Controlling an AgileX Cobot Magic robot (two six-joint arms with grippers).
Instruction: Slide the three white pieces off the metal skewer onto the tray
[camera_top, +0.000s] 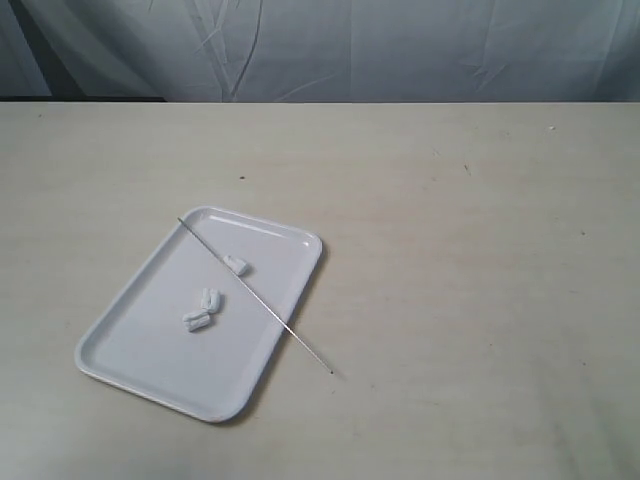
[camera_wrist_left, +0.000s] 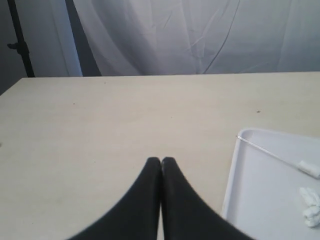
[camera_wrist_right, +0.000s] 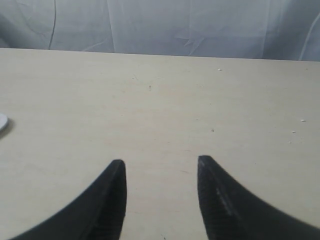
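The left gripper (camera_wrist_left: 161, 161) is clenched on nothing; the right gripper (camera_wrist_right: 160, 162) stands released over bare table (camera_wrist_right: 165, 100). Near the left one, farther from the right, sits the tray (camera_top: 140, 340), the metal skewer (camera_top: 262, 302) slanting across it past the rim, with the three white pieces (camera_top: 207, 300) on the tray, one against the skewer.

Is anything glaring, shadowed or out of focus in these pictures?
Exterior view: soft, even light; a faint glare streak near the far rim of the tray, thin shadows along its right edge and at the tip of the skewer. Left wrist view: the shut left gripper is a dark, soft-edged blur. Right wrist view: the open right gripper is equally blurred.
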